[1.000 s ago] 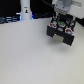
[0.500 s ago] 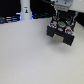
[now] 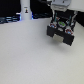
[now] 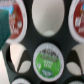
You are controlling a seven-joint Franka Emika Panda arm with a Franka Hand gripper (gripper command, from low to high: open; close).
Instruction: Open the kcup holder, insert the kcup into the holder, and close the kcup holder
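In the exterior view the kcup holder (image 3: 62,31) is a black boxy block at the far right of the white table. My gripper (image 3: 61,18) hangs right above it, at or against its top. Blur hides the fingers, so I cannot tell whether they are open or shut. The wrist view looks close onto the holder's black frame (image 4: 52,40), which has round openings. A kcup (image 4: 47,59) with a green top sits in one opening. Red-topped pods (image 4: 14,24) sit in neighbouring openings. A blurry teal fingertip shows at the left edge of the wrist view.
A tall white bottle-like post (image 3: 25,11) stands at the back toward the exterior view's left. Dark clutter lines the back edge behind it. The white tabletop (image 3: 30,55) stretches in front of the holder.
The arm stays over the kcup holder with barely any visible shift. Nothing else has moved.
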